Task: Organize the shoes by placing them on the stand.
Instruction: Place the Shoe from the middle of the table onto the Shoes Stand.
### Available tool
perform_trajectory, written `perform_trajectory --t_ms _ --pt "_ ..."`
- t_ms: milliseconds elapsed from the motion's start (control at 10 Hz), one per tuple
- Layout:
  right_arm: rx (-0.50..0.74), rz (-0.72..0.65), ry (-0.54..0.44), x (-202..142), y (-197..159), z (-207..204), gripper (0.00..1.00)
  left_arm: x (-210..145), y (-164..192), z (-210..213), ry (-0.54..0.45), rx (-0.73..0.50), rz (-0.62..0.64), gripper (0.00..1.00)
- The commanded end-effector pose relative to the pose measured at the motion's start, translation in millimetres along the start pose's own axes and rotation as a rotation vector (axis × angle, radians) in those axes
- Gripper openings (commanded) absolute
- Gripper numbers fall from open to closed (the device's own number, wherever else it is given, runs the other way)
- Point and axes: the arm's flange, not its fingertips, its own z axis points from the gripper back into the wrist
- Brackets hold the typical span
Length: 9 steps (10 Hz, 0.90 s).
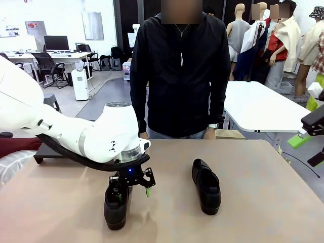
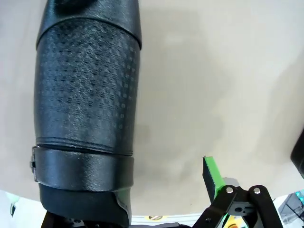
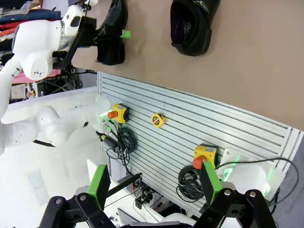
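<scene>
Lying directly under the left gripper (image 1: pixel 134 195), one shoe (image 1: pixel 115 212) has its opening end beneath the fingers, toe away from the robot. I judge this a set-up for pinching the collar. Jaws wide: one finger hidden at the shoe's opening, the other green pad (image 2: pixel 212 175) clear beside it, over bare table (image 1: pixel 263 212). Nothing gripped yet. Second shoe (image 1: pixel 206 186) well off to that gripper's right. Stand (image 1: pixel 48 152), apparently, behind its arm. Right gripper (image 3: pixel 154 183) spread wide, empty, well apart from both shoes.
</scene>
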Motion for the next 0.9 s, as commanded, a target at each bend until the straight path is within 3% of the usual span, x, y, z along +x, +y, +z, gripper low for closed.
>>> perform_trajectory --t_ms 0,100,200,300,800 --pt "0.019 0.023 0.001 1.1 -0.2 3.2 1.0 0.0 -3.4 2.6 -0.012 -0.004 0.018 1.0" --pt "0.019 0.023 0.001 1.1 -0.2 3.2 1.0 0.6 -2.1 2.5 -0.005 -0.005 0.009 0.75" --pt "0.019 0.023 0.001 1.1 -0.2 3.2 1.0 0.5 -3.2 0.9 0.008 -0.001 0.007 0.16" --pt "0.019 0.023 0.001 1.1 -0.2 3.2 1.0 0.0 -2.5 1.4 0.003 0.004 0.009 0.0" --pt "0.019 0.023 0.001 1.1 -0.2 3.2 1.0 -2.9 -0.8 0.5 0.001 0.013 0.008 0.0"
